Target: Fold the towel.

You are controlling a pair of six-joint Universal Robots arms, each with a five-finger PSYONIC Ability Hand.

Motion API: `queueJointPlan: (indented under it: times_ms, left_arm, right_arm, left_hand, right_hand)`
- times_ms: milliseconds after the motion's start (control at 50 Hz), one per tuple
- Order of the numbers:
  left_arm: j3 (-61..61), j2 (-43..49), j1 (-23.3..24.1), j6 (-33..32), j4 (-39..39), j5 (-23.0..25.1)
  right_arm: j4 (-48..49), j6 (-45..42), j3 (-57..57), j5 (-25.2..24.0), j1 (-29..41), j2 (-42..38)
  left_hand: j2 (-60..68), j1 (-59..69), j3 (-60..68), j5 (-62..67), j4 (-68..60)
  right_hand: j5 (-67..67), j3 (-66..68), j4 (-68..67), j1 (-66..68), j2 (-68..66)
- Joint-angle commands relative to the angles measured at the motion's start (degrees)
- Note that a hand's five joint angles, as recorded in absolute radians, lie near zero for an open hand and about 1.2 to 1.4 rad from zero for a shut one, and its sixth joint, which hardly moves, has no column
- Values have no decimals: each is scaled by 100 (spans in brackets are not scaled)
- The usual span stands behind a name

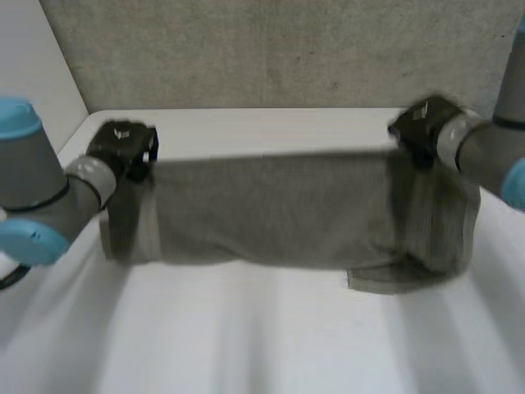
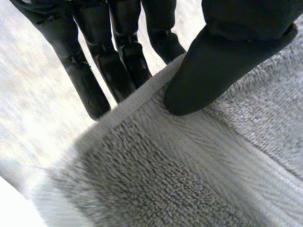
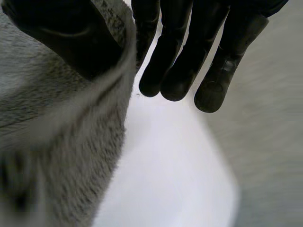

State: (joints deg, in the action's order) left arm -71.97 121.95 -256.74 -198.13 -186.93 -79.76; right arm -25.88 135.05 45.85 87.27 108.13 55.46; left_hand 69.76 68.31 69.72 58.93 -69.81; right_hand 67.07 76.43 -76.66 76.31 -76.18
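The towel hangs stretched between the two hands above the white table, its top edge pulled into a straight line. From the head view the left hand has the top left corner and the right hand the top right one. The cloth drops from that line, and a loose bit of hem sticks out along the bottom edge near the right end. Whether the lower edge touches the table I cannot tell from there. Behind it all stands a grey wall.

The head view does not show the grips; the wrist views do. On the left, the thumb presses down on the towel's pale hem band while the fingers run straight behind the edge, so the corner is pinched between them. The towel's looped pile spreads out under the palm.

On the right, the thumb lies against the near face of the towel, which curves round it. The fingers reach past the edge, the nearest one tight against the cloth's far side, pinching it. Below the fingertips is bare table.
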Motion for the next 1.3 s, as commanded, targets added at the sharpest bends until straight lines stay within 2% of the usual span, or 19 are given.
queueJointPlan:
  times_ms: [20, 120, 160, 240, 340, 440, 580, 720, 800, 820, 860, 1000, 1040, 1140, 1160, 1180, 1200, 1220, 1300]
  left_arm:
    - [1534, -152, 123, 651, -667, -259]
    - [1651, -688, 185, 1214, -1528, -364]
    - [1624, -804, 185, 1304, -1724, -383]
    - [1187, -1032, 194, 1374, -1856, -365]
    - [397, -1120, 177, 1356, -1812, -339]
    - [-692, -1182, 63, 1321, -1786, -295]
    - [-2258, -1068, -96, 1286, -1873, -286]
    - [-2752, -875, -131, 1163, -2110, -286]
    - [-2902, -874, -149, 1119, -2304, -286]
    - [-2902, -875, -149, 1119, -2304, -286]
    - [-2920, -875, -157, 1119, -2330, -295]
    - [-3007, -875, -157, 1119, -2348, -295]
    - [-3016, -875, -157, 1119, -2348, -295]
    - [-3052, -875, -157, 1119, -2339, -295]
    - [-3078, -875, -157, 1119, -2331, -295]
    - [-3121, -892, -157, 1119, -2330, -286]
    - [-3122, -892, -157, 1119, -2330, -286]
    - [-3157, -927, -157, 1110, -2330, -286]
    - [-3201, -980, -157, 1110, -2260, -277]
  right_arm:
    - [2196, 74, -991, 36, 147, 376]
    - [3342, 135, -588, 36, 208, 842]
    - [3353, 162, -438, 18, 226, 913]
    - [2958, 162, -182, 9, 226, 940]
    - [1362, 171, 326, -26, 226, 853]
    - [866, 179, 1081, -113, 217, 835]
    - [1356, 381, 2442, -736, 121, 817]
    - [2008, 777, 3510, -861, 68, 589]
    - [2429, 1154, 4000, -879, -142, 580]
    - [2430, 1155, 4002, -878, -143, 580]
    - [2710, 1452, 4229, -844, -397, 606]
    - [2834, 1928, 4458, -826, -740, 606]
    - [2834, 1955, 4494, -826, -776, 606]
    - [2826, 1955, 4617, -791, -846, 624]
    - [2800, 1955, 4652, -782, -881, 659]
    - [2791, 1946, 4678, -808, -907, 711]
    - [2791, 1946, 4678, -808, -908, 712]
    - [2791, 1929, 4722, -843, -934, 807]
    - [2764, 1902, 4802, -878, -952, 1090]
  left_hand:
    - [1024, 1169, 1028, 1107, -1019]
    - [1024, 1169, 1028, 1107, -1019]
    - [1024, 1169, 1028, 1107, -1019]
    - [1024, 1169, 1028, 1107, -1019]
    - [1024, 1169, 1028, 1107, -1019]
    - [1024, 1169, 1028, 1107, -1019]
    - [1024, 1169, 1028, 1107, -1019]
    - [1024, 1169, 1028, 1107, -1019]
    - [1024, 1169, 1028, 1107, -1019]
    - [1024, 1169, 1028, 1107, -1019]
    - [1024, 1169, 1028, 1107, -1019]
    - [1024, 1169, 1028, 1107, -1019]
    - [1024, 1169, 1028, 1107, -1019]
    - [1024, 1169, 1028, 1107, -1019]
    - [1024, 1169, 1028, 1107, -1019]
    - [1024, 1169, 1028, 1107, -1019]
    - [1024, 1169, 1028, 1107, -1019]
    - [1024, 1169, 1028, 1107, -1019]
    - [1024, 1169, 1028, 1107, -1019]
  right_hand:
    - [293, 357, -334, 369, -382]
    - [293, 357, -334, 369, -382]
    - [293, 357, -334, 369, -382]
    - [293, 357, -334, 369, -382]
    - [293, 357, -334, 369, -382]
    - [293, 357, -334, 369, -382]
    - [293, 357, -334, 369, -382]
    - [293, 357, -334, 369, -382]
    - [-1327, -1264, 1287, -1251, 1239]
    - [-1333, -1269, 1292, -1256, 1244]
    - [-2454, -2390, 2414, -2378, 2366]
    - [-4071, -4007, 4030, -3994, 3982]
    - [-4074, -4011, 4034, -3998, 3986]
    - [-3788, -3725, 3748, -3712, 3700]
    - [-3139, -3075, 3099, -3063, 3050]
    - [-1417, -1353, 1377, -1341, 1329]
    - [-1400, -1336, 1360, -1324, 1311]
    - [276, 340, -317, 352, -365]
    - [293, 357, -334, 369, -382]
